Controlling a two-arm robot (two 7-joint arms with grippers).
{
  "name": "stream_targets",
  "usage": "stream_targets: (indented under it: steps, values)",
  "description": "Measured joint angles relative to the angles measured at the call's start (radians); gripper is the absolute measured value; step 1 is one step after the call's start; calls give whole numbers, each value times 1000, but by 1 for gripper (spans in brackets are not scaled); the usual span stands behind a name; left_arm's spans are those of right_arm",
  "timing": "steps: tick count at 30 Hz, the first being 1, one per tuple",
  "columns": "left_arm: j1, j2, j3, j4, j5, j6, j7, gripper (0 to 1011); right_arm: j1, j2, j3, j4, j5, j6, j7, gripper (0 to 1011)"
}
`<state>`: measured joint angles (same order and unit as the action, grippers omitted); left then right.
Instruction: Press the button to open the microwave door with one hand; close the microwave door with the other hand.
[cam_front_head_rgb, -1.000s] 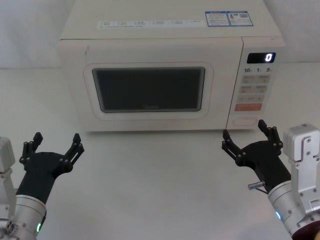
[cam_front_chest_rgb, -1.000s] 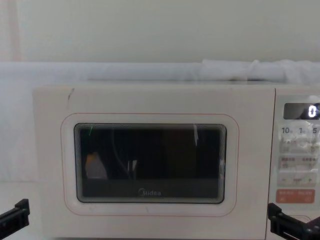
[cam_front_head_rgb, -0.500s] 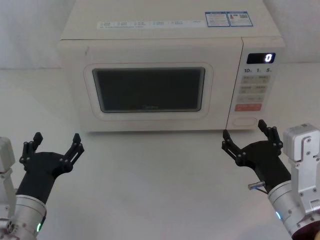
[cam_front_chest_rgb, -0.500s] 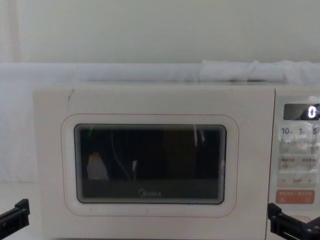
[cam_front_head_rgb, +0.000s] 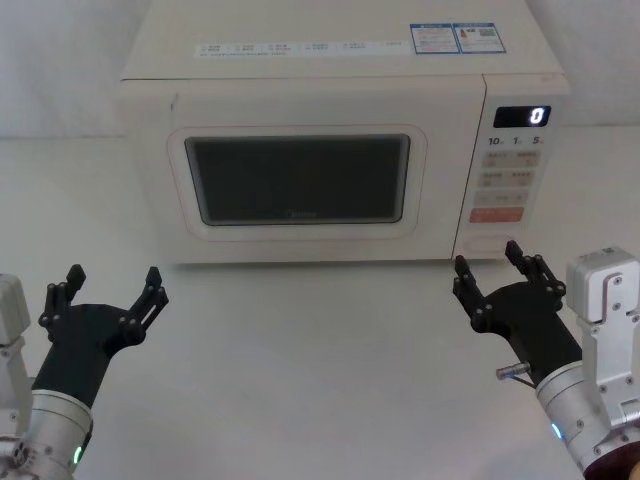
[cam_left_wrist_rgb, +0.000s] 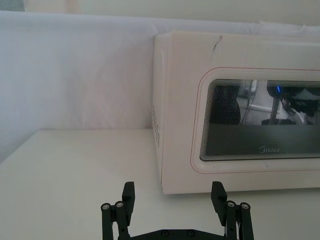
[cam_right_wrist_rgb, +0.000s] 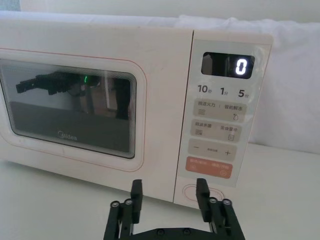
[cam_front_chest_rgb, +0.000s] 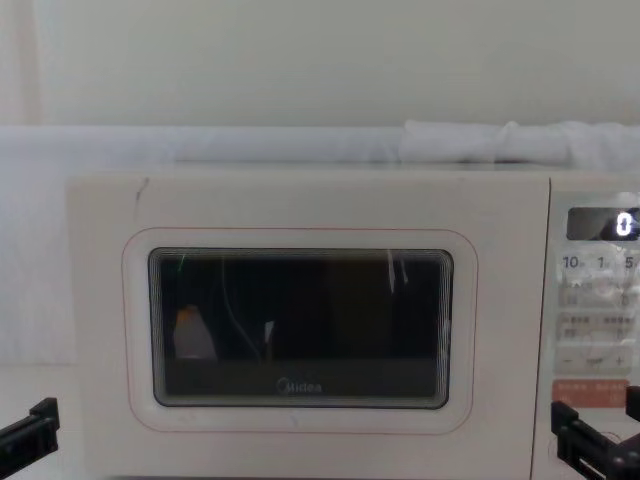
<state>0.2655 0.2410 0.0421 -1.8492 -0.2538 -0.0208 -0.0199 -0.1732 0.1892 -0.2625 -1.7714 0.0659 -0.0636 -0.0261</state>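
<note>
Left hand (cam_front_head_rgb: 108, 290) parked low over white worktop (cam_front_head_rgb: 300, 360), fingers spread, empty. Cream-white microwave door (cam_front_head_rgb: 300, 180) shut. Wide pill-shaped cream button (cam_right_wrist_rgb: 202, 192) just ahead of open, empty right hand (cam_front_head_rgb: 495, 276); best pressed squarely with one fingertip.

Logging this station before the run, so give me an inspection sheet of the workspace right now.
Surface: white table, bare in front of the microwave.
Job's things: microwave door shut; button unpressed.
Clutter: nothing seen.
Grippers: right claw open, just before the button, not touching; left claw open, parked low on the left.
Cables: nothing seen.
Surroundings: white wall and white cloth behind; display reads 0.
</note>
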Motion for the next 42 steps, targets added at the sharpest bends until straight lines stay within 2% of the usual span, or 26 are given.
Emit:
stream_targets:
  steps: [1,3,6,12,13,14,18,21,22,32,42]
  values:
    - [0,0,0,0,0,0,0,1001,0,0,0,0,0,0,0,697]
    - [0,0,0,0,0,0,0,1001,0,0,0,0,0,0,0,599]
    - [0,0,0,0,0,0,0,1001,0,0,0,0,0,0,0,540]
    - [0,0,0,0,0,0,0,1001,0,0,0,0,0,0,0,314]
    - [0,0,0,0,0,0,0,1001,0,0,0,0,0,0,0,314]
    - [0,0,0,0,0,0,0,1001,0,0,0,0,0,0,0,253]
    - [0,0,0,0,0,0,0,1001,0,0,0,0,0,0,0,123]
    - [0,0,0,0,0,0,0,1001,0,0,0,0,0,0,0,67]
    - [0,0,0,0,0,0,0,1001,0,0,0,0,0,0,0,12]
    - [0,0,0,0,0,0,0,1001,0,-1,1,0,0,0,1,0]
    - [0,0,0,0,0,0,0,1001,4,-20,29,1,3,-9,45,0]
